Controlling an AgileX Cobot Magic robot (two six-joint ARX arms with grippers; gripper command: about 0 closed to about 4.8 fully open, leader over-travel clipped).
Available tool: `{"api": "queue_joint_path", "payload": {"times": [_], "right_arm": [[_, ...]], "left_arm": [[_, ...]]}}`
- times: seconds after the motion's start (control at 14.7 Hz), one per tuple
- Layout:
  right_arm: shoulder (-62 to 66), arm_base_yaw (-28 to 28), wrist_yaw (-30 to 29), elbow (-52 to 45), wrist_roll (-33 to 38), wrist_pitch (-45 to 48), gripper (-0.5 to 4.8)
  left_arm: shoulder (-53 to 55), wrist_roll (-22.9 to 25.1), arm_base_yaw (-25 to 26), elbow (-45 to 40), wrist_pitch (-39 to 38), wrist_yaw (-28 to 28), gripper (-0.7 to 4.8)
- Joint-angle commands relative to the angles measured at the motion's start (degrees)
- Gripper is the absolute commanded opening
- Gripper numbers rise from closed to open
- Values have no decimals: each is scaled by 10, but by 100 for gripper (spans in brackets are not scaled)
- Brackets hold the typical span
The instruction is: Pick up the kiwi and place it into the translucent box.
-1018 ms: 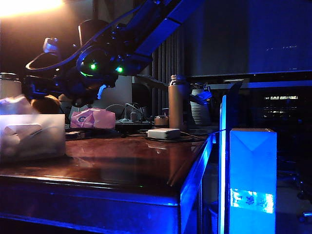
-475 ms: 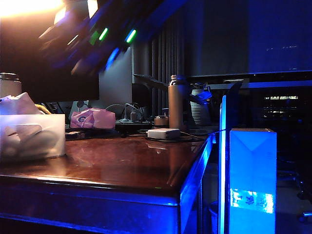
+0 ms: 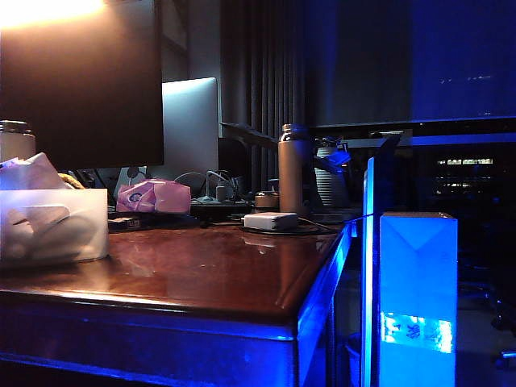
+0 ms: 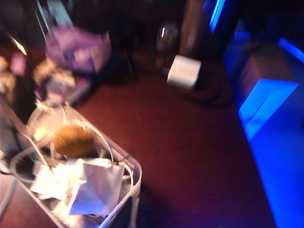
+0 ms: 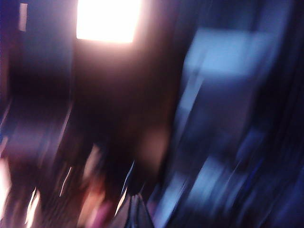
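Note:
The kiwi point(image 4: 72, 140), brown and fuzzy, lies inside the translucent box point(image 4: 135, 173) among white cables and crumpled paper. In the exterior view the same box point(image 3: 52, 226) stands at the table's left end; the kiwi does not show there. My left gripper point(image 4: 132, 216) hovers above the box's near corner. Only a dark blurred bit of it shows, so its jaws cannot be read. My right gripper point(image 5: 136, 211) is a dark pointed shape in a heavily blurred view, fingers almost together, most likely with something between them. Neither arm appears in the exterior view.
A pink-and-white packet point(image 3: 153, 196) and a flat white adapter point(image 3: 271, 220) lie behind the box, with a metal bottle point(image 3: 292, 169) farther back. A glowing blue carton point(image 3: 418, 298) stands off the table's right edge. A dark monitor point(image 3: 81, 81) fills the back left.
The arm that hung over the box a second ago has swung up and out of the exterior view. The brown shape seen beside it above the box is gone.

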Motion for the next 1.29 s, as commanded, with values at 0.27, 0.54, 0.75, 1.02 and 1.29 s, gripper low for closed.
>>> {"api": "queue_joint_path", "payload": {"times": [0.27,0.54,0.75,1.02,1.29], "right_arm": [[-259,3,-1,2,-52,-176,-5],[-395,3,3,1,-50,-359,-6],[-413,3,14,-19,-37,-458,-5],[-451,4,-9,-245,13,-394,-5],[-604,4,-14,-557,50,-192,-6]], "left_arm": [[-214,-22,0,2,-101,12,-3],[-352,-48,1,-69,-108,10,-3],[-433,-48,1,-244,-37,10,-3],[-507,-84,0,-467,129,9,-3],[-511,-84,0,-590,255,8,-3]]}}
